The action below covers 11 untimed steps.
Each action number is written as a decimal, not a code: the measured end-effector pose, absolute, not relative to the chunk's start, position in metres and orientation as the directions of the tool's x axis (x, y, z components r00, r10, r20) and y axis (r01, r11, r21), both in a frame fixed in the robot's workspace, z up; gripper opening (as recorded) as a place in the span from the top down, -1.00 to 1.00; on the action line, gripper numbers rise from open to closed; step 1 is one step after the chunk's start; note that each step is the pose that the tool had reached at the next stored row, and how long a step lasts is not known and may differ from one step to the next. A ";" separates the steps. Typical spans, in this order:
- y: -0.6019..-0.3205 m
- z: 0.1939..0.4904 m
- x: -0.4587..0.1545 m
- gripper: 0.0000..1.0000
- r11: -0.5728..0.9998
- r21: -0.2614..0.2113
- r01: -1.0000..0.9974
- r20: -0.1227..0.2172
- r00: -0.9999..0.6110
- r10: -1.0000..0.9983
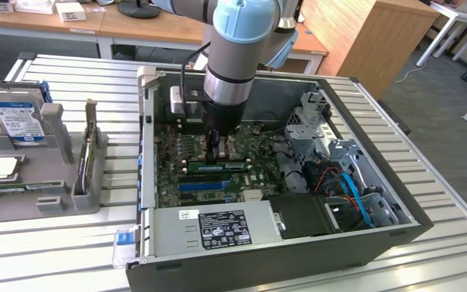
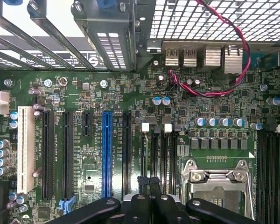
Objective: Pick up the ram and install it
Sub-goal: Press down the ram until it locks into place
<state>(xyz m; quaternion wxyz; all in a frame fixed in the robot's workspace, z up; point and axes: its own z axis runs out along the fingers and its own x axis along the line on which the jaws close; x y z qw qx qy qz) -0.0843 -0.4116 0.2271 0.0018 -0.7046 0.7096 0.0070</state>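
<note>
The ram (image 1: 216,165) lies lengthwise in a slot on the green motherboard (image 1: 177,176), inside the open computer case (image 1: 363,109). The end effector (image 1: 214,149) stands right above it, fingers shut together and apparently pressing on the stick's top edge; whether they pinch it cannot be told. In the wrist view the closed fingertips (image 2: 149,186) sit in line with the memory slots (image 2: 161,158), beside the empty processor socket (image 2: 214,182).

If the stick is slightly off the slot or tilted, pushing down could probably bend it or leave one end unlatched. A red and black wire (image 2: 233,56) loops near the rear ports, well clear of the slots. On the worktop (image 1: 55,255) at the exterior view's left, a grey holder (image 1: 47,182) carries a hard drive (image 1: 16,120) and a processor chip (image 1: 0,168), apart from the work.
</note>
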 end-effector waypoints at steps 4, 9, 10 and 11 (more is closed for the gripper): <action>-0.412 0.226 -0.084 0.79 0.007 0.007 -1.000 -0.013 -0.007 -1.000; -0.412 0.226 -0.084 0.79 0.007 0.007 -1.000 -0.013 -0.007 -1.000; -0.412 0.226 -0.084 0.79 0.007 0.007 -1.000 -0.012 -0.007 -1.000; -0.412 0.225 -0.084 0.79 0.007 0.008 -1.000 -0.012 -0.007 -1.000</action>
